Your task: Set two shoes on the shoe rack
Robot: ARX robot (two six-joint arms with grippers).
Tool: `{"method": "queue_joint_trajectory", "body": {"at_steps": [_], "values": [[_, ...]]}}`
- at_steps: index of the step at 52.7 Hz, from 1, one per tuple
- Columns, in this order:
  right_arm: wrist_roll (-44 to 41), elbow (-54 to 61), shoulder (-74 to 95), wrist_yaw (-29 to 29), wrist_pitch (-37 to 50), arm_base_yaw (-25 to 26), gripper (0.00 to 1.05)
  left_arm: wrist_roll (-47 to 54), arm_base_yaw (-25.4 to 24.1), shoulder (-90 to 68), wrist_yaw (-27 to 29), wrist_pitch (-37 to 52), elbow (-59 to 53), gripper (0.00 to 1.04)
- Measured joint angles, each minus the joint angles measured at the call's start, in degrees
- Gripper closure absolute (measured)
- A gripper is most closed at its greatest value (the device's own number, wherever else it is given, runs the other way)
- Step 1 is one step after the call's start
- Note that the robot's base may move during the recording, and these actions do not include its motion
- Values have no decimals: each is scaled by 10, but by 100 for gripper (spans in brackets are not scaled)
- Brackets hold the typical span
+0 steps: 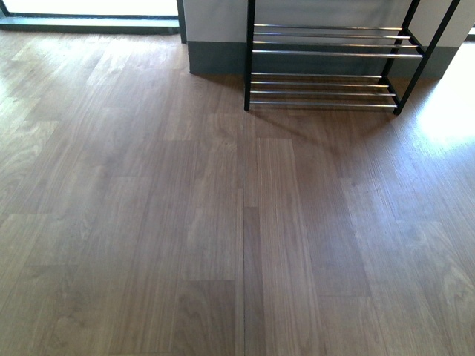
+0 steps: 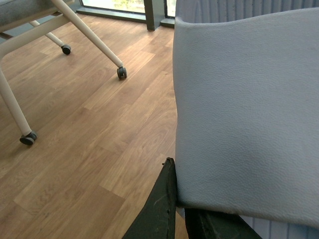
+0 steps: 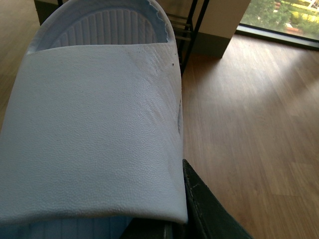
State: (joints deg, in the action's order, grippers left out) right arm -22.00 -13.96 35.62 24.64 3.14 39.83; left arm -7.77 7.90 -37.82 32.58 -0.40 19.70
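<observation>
1. Front view: a low black metal-framed shoe rack with tiers of thin chrome bars (image 1: 326, 67) is seen standing on the brown wood-plank floor (image 1: 185, 222), far side, right of centre, against a pale wall with a grey skirting (image 1: 215, 55). The rack bars are seen bare.
2. Left wrist view: a pale grey-blue rubber slide sandal with a broad pebbled strap, the left-hand slide (image 2: 244, 109), is held close to the camera, above the floor. The footwear is a slide, not a lace-up.
3. The left pincer (image 2: 179, 219) is recorded as clamped on that slide: one dark finger (image 2: 159, 209) lies against the strap's edge, and a second dark part is tucked under the strap.
4. White tubular legs on small black castors (image 2: 121, 72) are noted on the floor beyond, well apart from the slide.
5. Right wrist view: a matching pale slide with ribbed footbed, the right-hand slide (image 3: 94, 134), is carried the same way, toe towards the rack's black upright.
6. The right pincer (image 3: 179, 224) is likewise closed on its slide, with one dark finger (image 3: 204, 209) pressed beside the strap.
7. Neither slide is on the rack.
</observation>
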Motion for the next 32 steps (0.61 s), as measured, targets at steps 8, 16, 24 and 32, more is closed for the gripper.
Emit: {"method": "queue_joint_trajectory", "body": {"at_steps": [8,16,24,32], "values": [[0,0,0,0,0,0,103,0,0,0,0,0,0,103],[0,0,0,0,0,0,103,0,0,0,0,0,0,103],[0,1,0,0,0,0,103,0,0,0,0,0,-1,103],[0,1,0,0,0,0,103,0,0,0,0,0,-1,103]]}}
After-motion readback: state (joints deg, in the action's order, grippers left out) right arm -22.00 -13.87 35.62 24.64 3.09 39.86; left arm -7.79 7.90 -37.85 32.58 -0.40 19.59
